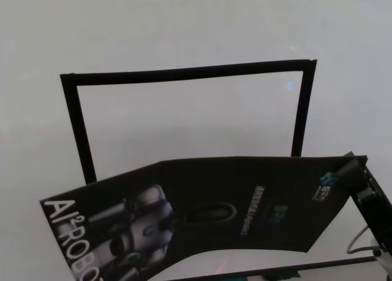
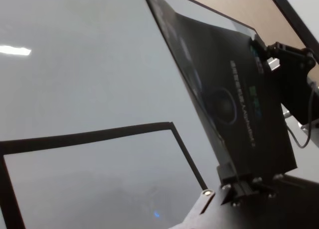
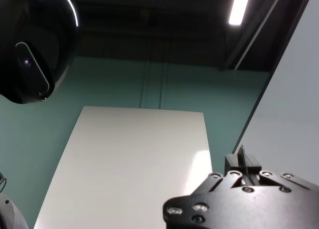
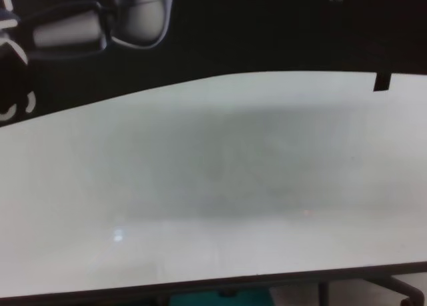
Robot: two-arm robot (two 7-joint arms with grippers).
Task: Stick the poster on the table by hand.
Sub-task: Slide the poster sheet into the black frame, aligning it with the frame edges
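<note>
Poster [image 1: 245, 201] fills the lower half of the head view, a thin glossy black sheet held up off the table [image 1: 184, 24] and bowed along its length. At its lower left end a silver-grey robot figure and white block lettering show; toward the right come small white and green print. In the left wrist view the left gripper [image 2: 246, 188], black metal with small screws, sits at the lower right of the frame, its short fingers closed onto the sheet's lower edge. Behind the sheet, in the middle of the head view, a rectangle of black tape [image 1: 76, 125] outlines a patch of the glossy white tabletop. At the right edge of the head view the right gripper [image 1: 357, 164], boxy and black, is clamped on the sheet's upper right corner; its wrist view shows the thin sheet edge pinched between the fingers.
</note>
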